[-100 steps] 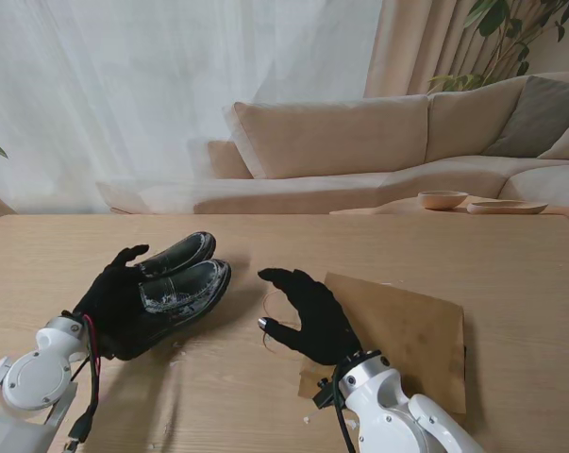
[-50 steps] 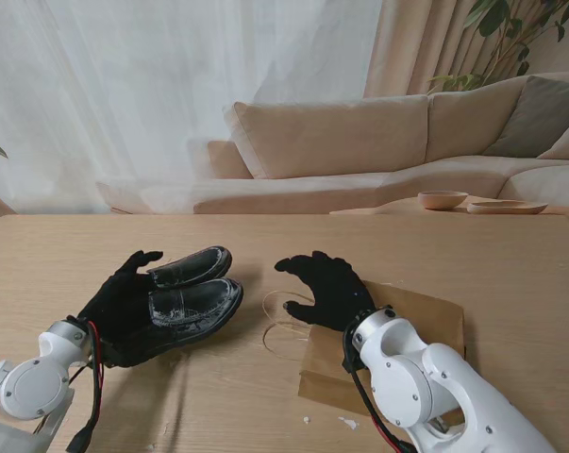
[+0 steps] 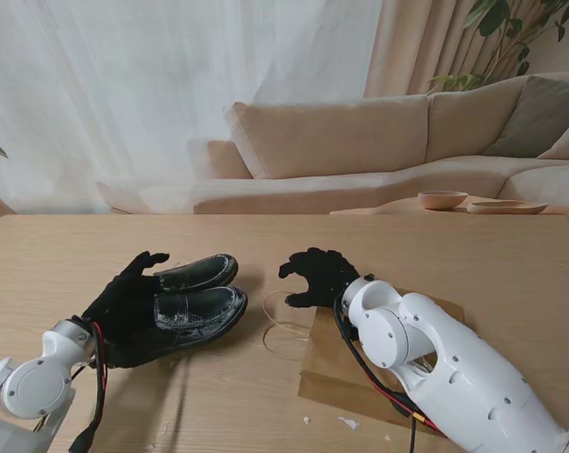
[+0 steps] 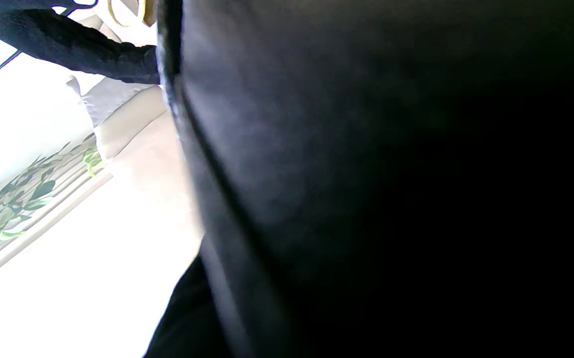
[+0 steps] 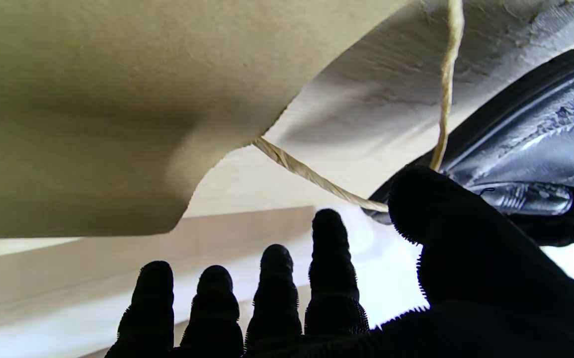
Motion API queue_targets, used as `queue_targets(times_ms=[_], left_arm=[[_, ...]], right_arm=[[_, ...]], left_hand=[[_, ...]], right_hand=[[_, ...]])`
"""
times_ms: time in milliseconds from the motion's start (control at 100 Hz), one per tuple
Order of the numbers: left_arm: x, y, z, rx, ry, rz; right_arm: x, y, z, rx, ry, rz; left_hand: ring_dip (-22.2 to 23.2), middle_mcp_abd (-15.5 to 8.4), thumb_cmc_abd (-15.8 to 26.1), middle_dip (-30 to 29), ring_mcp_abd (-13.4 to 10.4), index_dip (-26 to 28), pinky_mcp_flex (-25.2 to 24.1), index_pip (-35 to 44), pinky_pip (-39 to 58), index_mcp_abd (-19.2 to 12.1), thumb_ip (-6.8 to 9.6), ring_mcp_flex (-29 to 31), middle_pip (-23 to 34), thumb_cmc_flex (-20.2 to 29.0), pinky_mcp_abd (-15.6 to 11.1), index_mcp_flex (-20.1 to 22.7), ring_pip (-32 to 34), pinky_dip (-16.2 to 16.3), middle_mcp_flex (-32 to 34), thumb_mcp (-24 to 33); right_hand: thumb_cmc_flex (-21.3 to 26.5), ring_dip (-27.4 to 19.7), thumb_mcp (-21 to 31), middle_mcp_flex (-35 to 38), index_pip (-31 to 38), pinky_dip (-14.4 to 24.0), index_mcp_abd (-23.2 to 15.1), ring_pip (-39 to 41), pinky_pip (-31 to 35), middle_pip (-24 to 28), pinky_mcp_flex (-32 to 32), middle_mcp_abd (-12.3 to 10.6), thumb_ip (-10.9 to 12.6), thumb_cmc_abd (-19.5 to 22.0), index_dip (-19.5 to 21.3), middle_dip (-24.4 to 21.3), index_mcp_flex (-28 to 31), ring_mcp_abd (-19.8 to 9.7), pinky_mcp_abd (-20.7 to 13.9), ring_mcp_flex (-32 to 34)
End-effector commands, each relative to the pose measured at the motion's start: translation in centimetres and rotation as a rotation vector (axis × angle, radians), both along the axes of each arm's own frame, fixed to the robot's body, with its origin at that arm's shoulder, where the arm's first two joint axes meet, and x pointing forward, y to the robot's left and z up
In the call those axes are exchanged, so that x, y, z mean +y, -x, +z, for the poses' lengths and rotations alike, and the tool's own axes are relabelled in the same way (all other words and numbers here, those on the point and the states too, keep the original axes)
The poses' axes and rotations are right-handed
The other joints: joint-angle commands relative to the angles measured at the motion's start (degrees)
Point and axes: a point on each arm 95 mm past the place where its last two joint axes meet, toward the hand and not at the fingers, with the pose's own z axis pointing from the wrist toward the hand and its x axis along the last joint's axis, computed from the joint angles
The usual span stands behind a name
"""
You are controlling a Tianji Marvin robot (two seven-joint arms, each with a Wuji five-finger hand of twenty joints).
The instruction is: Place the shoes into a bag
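Observation:
Two black leather shoes [image 3: 197, 294] lie side by side on the wooden table [image 3: 67, 255], toes pointing right. My left hand [image 3: 124, 307] is shut on their heel ends; in the left wrist view the dark shoe [image 4: 366, 174] fills the picture. A flat brown paper bag [image 3: 397, 354] lies at the right, its twine handles [image 3: 282, 326] spread toward the shoes. My right hand [image 3: 317, 274] hovers open at the bag's mouth end, fingers spread. The right wrist view shows the bag's edge [image 5: 93, 99], a twine handle [image 5: 316, 179] by the thumb and a shoe toe [image 5: 540, 149] just past it.
A beige sofa [image 3: 359, 142] stands beyond the table's far edge. A low side table with a wooden bowl [image 3: 443, 199] and a shallow dish [image 3: 507, 207] is at the far right. A few small white crumbs [image 3: 348, 423] lie near the bag's near corner.
My left hand has slid the shoes to the right, toward the bag. My right hand has moved farther from me, from beside the bag to its handle end.

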Motion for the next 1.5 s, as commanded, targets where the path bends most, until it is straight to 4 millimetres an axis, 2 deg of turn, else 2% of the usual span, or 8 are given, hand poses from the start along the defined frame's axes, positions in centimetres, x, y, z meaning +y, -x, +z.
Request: queue_targets(times_ms=[0, 60, 140, 260, 330, 460, 1120, 1490], left_arm=[[-0.2, -0.6, 1.4, -0.035, 0.006, -0.017], [-0.3, -0.7, 1.4, -0.036, 0.006, -0.019], [-0.4, -0.7, 1.4, -0.033, 0.002, -0.023], [-0.7, -0.8, 1.3, -0.027, 0.006, -0.027], [-0.9, -0.8, 1.2, -0.018, 0.017, -0.033], [-1.3, -0.8, 0.9, -0.003, 0.069, -0.056], [-4.0, -0.6, 0.3, -0.026, 0.214, -0.177], [-4.5, 1.3, 0.4, 0.000, 0.161, -0.236]], right_arm=[[0.4, -0.2, -0.3, 0.013, 0.002, 0.015], [0.6, -0.6, -0.5, 0.016, -0.007, 0.021], [1.0, -1.0, -0.6, 0.015, -0.023, 0.032], [1.4, -1.4, -0.5, 0.014, -0.039, 0.048], [1.6, -1.3, -0.4, 0.025, -0.077, 0.056], [1.9, -0.8, 0.3, 0.032, -0.140, 0.070], [2.2, 3.0, 4.6, -0.073, -0.364, 0.104], [2.0, 3.0, 5.5, -0.111, -0.368, 0.081]], left_hand=[[0.9, 0.5, 5.1, 0.5, -0.8, 2.0, -0.4, 5.5, -0.3, -10.5, 3.55, 0.2, 1.2, 4.4, -0.3, 2.6, 0.1, 0.8, 0.4, 2.6], [0.9, 0.6, 5.1, 0.5, -0.8, 2.1, -0.4, 5.6, -0.3, -10.5, 3.53, 0.2, 1.3, 4.4, -0.2, 2.7, 0.1, 0.9, 0.4, 2.6], [1.0, 0.7, 5.0, 0.5, -0.7, 2.1, -0.4, 5.6, -0.3, -10.5, 3.50, 0.2, 1.3, 4.4, -0.2, 2.7, 0.1, 0.9, 0.4, 2.7], [1.1, 0.7, 5.1, 0.6, -0.7, 2.9, -0.4, 6.3, -0.3, -10.2, 3.48, 0.2, 1.5, 4.4, -0.2, 2.6, 0.1, 1.0, 0.4, 2.7], [1.3, 0.8, 5.1, 0.7, -0.6, 4.4, -0.4, 7.5, -0.4, -10.0, 3.44, 0.2, 1.6, 4.4, -0.2, 2.2, 0.2, 1.1, 0.4, 2.7], [1.6, 0.4, 5.3, 0.9, -0.9, 8.3, -0.3, 10.1, -0.3, -9.7, 3.41, 0.3, 1.6, 4.5, -0.4, 1.2, 0.2, 1.3, 0.4, 2.9], [5.0, -0.3, 4.2, 2.3, -0.7, 12.2, -0.6, 11.5, 0.8, -10.1, 3.05, 0.4, 4.0, 3.8, 0.3, 1.4, 1.4, 3.0, 0.9, 4.1], [5.7, -0.4, 3.9, 2.2, -0.7, 13.5, -0.7, 11.8, 0.9, -10.1, 2.86, 0.4, 4.2, 3.4, 0.5, 1.5, 1.4, 3.6, 0.9, 4.6]], right_hand=[[0.5, 0.3, 2.9, -1.1, 3.6, 0.2, -2.6, 0.6, 0.6, 3.0, 0.2, 0.5, -2.3, -1.2, 0.0, 1.3, 3.5, 0.3, 0.6, -0.5], [1.9, 0.3, 6.3, -1.1, 8.8, -0.1, -5.6, 2.1, 0.6, 6.6, 0.6, 0.2, -2.4, -1.8, -0.5, 2.8, 10.2, 0.4, 0.5, 0.0], [7.8, -0.8, 10.2, -0.9, 29.4, -1.0, -13.8, 4.4, 0.8, 14.1, 1.2, -0.8, -7.2, -7.0, -13.3, 5.4, 13.2, 0.2, 0.1, 0.3], [10.7, -0.1, 11.7, 3.8, 37.3, -1.7, -18.2, 7.7, 0.7, 16.7, 2.4, -1.0, -7.8, -4.9, -7.6, 6.5, 21.4, 0.1, 0.2, 1.0], [10.6, 0.1, 13.9, 4.4, 37.8, -2.2, -16.4, 8.7, 0.6, 16.9, 2.6, -0.1, -6.3, -3.8, -0.1, 6.8, 20.5, 0.1, 0.4, 1.0], [10.3, -0.1, 16.8, 3.8, 38.9, -2.4, -13.7, 8.6, 0.7, 17.6, 2.4, 0.7, -3.6, -3.0, 6.9, 7.2, 19.0, -0.1, 0.2, 1.0], [10.9, 1.5, 16.9, 5.9, 38.2, -2.6, -12.8, 11.5, 1.0, 17.8, 3.2, 0.9, -2.5, -2.5, 11.4, 7.2, 19.2, -0.5, -0.2, 1.5], [10.8, 1.9, 16.7, 6.2, 38.0, -2.8, -12.9, 12.2, 1.1, 17.5, 3.4, 0.9, -2.4, -2.3, 12.1, 7.1, 19.2, -0.6, -0.3, 1.3]])
